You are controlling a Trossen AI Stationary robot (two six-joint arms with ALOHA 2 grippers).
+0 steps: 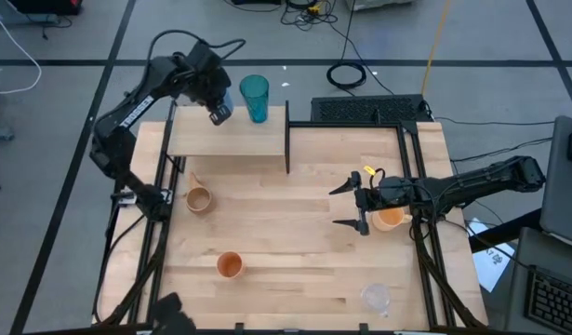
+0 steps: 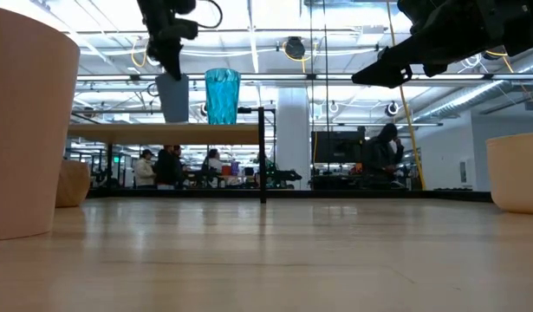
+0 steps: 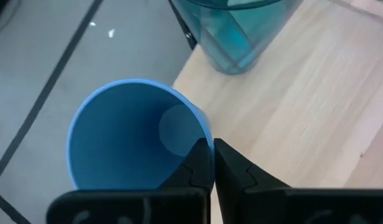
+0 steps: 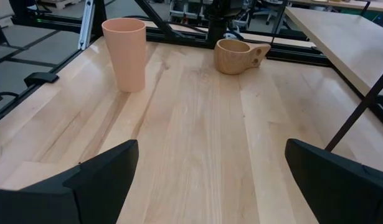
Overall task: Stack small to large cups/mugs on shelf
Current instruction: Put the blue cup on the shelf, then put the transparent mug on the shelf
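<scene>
My left gripper is over the shelf's far left part, shut on the rim of the shorter blue cup. The cup stands upright beside the tall teal tumbler, which rests by its base on the shelf. In the low view the blue cup has its base at or just above the shelf's top. My right gripper is open and empty above mid-table. The peach-orange mug stands under the right arm. The tan handled mug and the orange cup stand on the table. My left gripper pinches the blue cup's wall at its rim, with one finger inside the cup and one outside. The fingers come from above, pointing down. The cup is upright; whether it rests on the shelf I cannot tell.
A clear cup stands near the table's near right corner. The shelf's black upright post stands at its right end. Black frame rails run along the table's left and right edges. Bare tabletop lies between the mugs.
</scene>
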